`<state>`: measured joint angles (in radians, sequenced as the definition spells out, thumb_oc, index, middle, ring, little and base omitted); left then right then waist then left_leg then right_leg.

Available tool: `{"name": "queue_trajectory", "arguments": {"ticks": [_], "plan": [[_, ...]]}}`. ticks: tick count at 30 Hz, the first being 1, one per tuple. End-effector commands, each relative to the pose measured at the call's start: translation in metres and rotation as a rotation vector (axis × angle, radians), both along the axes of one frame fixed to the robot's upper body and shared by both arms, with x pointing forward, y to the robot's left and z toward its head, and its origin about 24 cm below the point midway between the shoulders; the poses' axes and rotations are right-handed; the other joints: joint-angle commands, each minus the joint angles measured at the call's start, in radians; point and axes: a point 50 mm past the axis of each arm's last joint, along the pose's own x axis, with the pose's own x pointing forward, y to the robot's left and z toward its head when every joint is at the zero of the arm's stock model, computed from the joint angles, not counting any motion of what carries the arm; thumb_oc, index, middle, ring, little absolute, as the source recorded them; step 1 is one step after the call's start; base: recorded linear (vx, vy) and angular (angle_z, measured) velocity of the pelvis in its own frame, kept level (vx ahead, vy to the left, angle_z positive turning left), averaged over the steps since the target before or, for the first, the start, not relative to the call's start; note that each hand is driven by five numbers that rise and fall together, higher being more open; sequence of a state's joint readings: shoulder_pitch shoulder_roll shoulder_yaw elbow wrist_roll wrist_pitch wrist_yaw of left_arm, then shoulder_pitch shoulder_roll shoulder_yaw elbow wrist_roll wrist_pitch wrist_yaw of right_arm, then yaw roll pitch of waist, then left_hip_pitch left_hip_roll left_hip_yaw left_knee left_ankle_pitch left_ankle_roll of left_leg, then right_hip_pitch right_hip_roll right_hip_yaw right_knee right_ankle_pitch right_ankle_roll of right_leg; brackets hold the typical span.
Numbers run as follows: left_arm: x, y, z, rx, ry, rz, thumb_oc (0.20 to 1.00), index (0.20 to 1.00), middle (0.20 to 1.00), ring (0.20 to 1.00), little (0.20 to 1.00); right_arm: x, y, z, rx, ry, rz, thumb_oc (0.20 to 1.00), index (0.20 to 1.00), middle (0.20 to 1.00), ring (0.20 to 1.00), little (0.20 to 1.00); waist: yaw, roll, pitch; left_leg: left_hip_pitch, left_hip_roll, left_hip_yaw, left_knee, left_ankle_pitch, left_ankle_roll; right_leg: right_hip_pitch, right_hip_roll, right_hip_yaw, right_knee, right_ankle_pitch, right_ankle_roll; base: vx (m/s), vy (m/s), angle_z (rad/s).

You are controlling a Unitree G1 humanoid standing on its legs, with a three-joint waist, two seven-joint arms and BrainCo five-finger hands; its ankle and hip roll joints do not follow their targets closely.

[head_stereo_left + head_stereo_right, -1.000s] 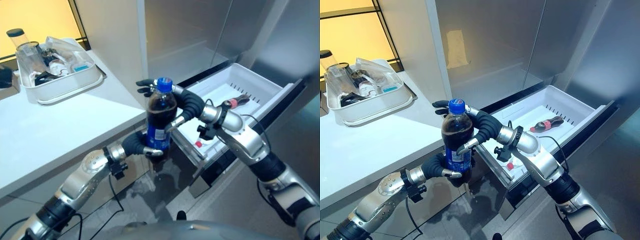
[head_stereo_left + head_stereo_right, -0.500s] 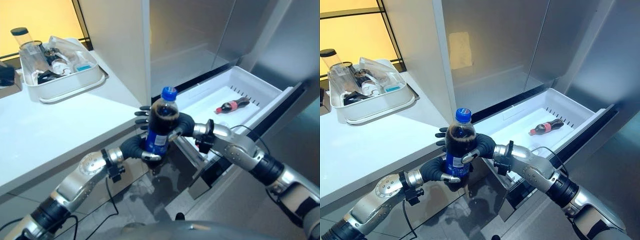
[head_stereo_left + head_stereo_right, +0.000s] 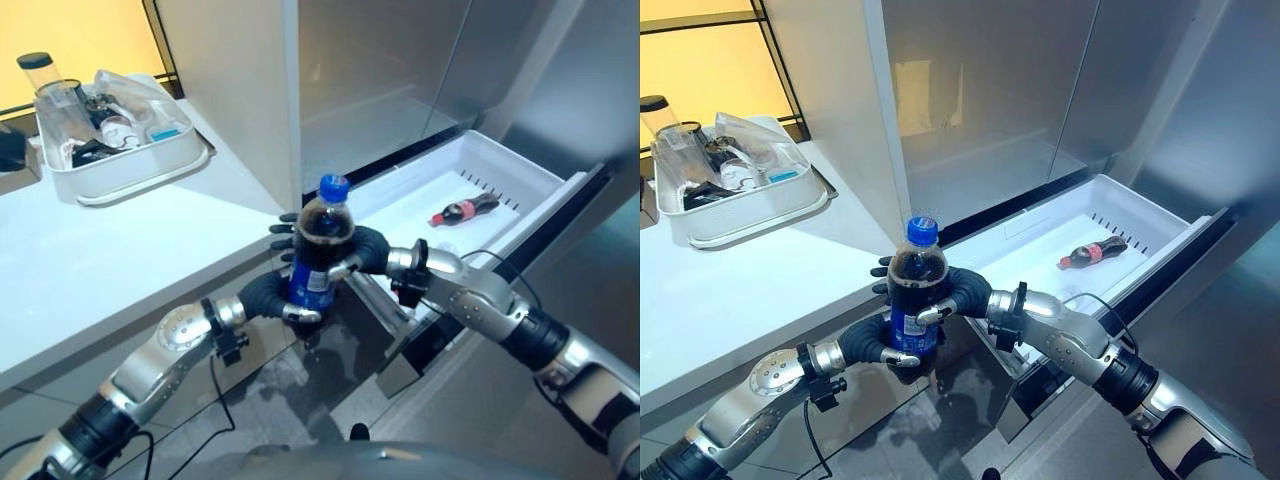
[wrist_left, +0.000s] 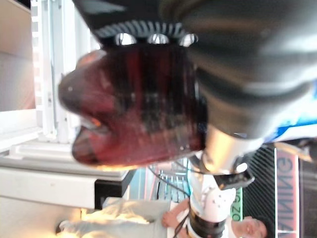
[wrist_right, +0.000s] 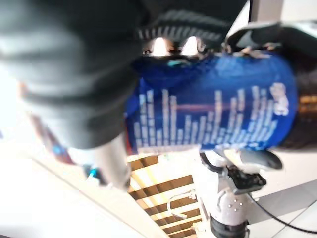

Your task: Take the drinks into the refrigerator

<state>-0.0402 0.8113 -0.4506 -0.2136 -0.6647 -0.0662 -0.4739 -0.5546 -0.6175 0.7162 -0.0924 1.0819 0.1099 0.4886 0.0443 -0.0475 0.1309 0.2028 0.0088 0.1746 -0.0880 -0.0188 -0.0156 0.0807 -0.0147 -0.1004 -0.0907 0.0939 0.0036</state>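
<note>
Cola bottle (image 3: 318, 250) upright in mid-air off the table (image 3: 90, 260) edge, beside the open refrigerator drawer (image 3: 1095, 215). My left hand (image 3: 270, 296) is curled round its lower body; my right hand (image 3: 362, 252) is open around the upper body from the drawer side. Over the last second the right hand has slid down from the bottle's shoulder to mid-body, and the bottle sits lower. In the last half second, hardly any movement. Reads as a handover to the right hand. A small bottle (image 3: 1092, 251) already lies in the drawer. Next, I judge: left hand lets go.
</note>
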Motion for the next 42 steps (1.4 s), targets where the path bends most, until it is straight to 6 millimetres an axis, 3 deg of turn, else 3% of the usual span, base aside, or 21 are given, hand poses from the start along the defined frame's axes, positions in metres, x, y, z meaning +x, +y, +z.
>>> {"name": "queue_trajectory", "arguments": {"ticks": [1,16,18,19,20,26,33,42], "plan": [[0.021,-0.021,0.056,-0.151,-0.263,-0.059,0.200,0.200,0.200,0.200,0.200,-0.021,0.034,0.030,0.139,-0.090,0.202,0.200,0.200,0.200,0.200,0.200,0.006,-0.008,-0.004,-0.016,0.015,-0.075,0.001,-0.041,-0.011,0.012,-0.059,-0.034,0.064,-0.022,0.107,0.00,0.000,0.00],[0.022,-0.022,0.055,-0.161,-0.256,-0.052,0.200,0.200,0.200,0.200,0.200,-0.023,0.037,0.030,0.162,-0.090,0.202,0.200,0.200,0.200,0.200,0.200,0.009,-0.007,-0.001,-0.023,0.015,-0.078,0.001,-0.036,-0.010,0.009,-0.058,-0.032,0.062,-0.017,0.106,0.00,0.000,0.00],[0.022,-0.022,0.055,-0.163,-0.251,-0.052,0.385,0.385,0.385,0.385,0.385,-0.023,0.037,0.030,0.162,-0.089,0.202,0.200,0.200,0.200,0.200,0.200,0.009,-0.007,-0.001,-0.023,0.015,-0.078,0.001,-0.036,-0.010,0.009,-0.058,-0.031,0.061,-0.016,0.106,0.00,0.000,0.00],[0.022,-0.022,0.055,-0.164,-0.251,-0.049,0.940,0.940,0.940,0.940,0.940,-0.023,0.037,0.030,0.163,-0.090,0.200,0.200,0.200,0.200,0.200,0.200,0.009,-0.007,-0.001,-0.023,0.015,-0.078,0.001,-0.036,-0.010,0.009,-0.058,-0.031,0.061,-0.016,0.106,0.00,0.000,0.00],[0.023,-0.022,0.055,-0.168,-0.247,-0.043,1.000,1.000,1.000,1.000,1.000,-0.023,0.037,0.030,0.163,-0.088,0.201,0.200,0.200,0.200,0.200,0.200,0.009,-0.008,0.000,-0.023,0.015,-0.078,0.001,-0.036,-0.011,0.009,-0.058,-0.031,0.061,-0.016,0.106,0.00,0.000,0.00],[0.024,-0.021,0.052,-0.192,-0.214,-0.027,1.000,1.000,1.000,1.000,1.000,-0.019,0.033,0.032,0.196,-0.068,0.158,0.200,0.200,0.200,0.200,0.200,0.008,-0.007,0.000,-0.024,0.016,-0.078,0.001,-0.036,-0.011,0.009,-0.059,-0.034,0.060,-0.016,0.106,0.00,0.000,0.00],[0.022,-0.018,0.046,-0.216,-0.151,-0.013,1.000,1.000,1.000,1.000,1.000,0.000,0.017,0.037,0.279,-0.026,0.011,0.200,0.200,0.200,0.200,0.200,0.009,-0.008,-0.003,-0.022,0.014,-0.078,0.001,-0.037,-0.011,0.011,-0.058,-0.036,0.057,-0.015,0.107,0.00,0.000,0.00],[0.016,-0.009,0.034,-0.219,-0.069,0.008,1.000,1.000,1.000,1.000,1.000,0.024,-0.031,0.040,0.334,-0.042,-0.248,0.200,0.200,0.200,0.200,0.200,0.006,-0.012,-0.008,-0.017,0.015,-0.077,0.001,-0.041,-0.011,0.015,-0.058,-0.039,0.060,-0.018,0.110,0.00,0.000,0.01]]}}
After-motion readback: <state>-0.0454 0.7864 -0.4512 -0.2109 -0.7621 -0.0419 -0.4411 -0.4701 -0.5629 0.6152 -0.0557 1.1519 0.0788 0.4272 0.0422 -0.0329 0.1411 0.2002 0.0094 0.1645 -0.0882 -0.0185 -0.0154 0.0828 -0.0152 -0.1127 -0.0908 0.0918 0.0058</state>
